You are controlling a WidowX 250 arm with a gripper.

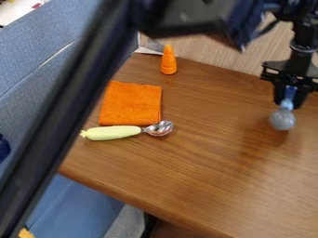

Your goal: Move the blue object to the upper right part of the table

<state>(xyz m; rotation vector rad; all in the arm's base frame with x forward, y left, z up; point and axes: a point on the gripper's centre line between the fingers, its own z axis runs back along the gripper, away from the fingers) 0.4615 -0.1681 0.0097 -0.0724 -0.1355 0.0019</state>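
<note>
Pinching the blue object (287, 104), its fingers apart only by the handle's width, the claw (290, 98) hung over the table's (211, 167) far right. An orange cloth (131, 103) lay left, a spoon (113, 133) beside its near edge.

From close above, the camera looks down at a slant past the black robot arm (81, 93) onto the brown wood-grain tabletop (205, 167).

The surface (205, 172) looks like smooth wood, grained and slightly glossy. On it are a rough, matt orange cloth (130, 103), a spoon with a shiny metal bowl (162, 128) and a smooth, plastic-looking handle (112, 133), and a matt orange cone (168, 61).
</note>
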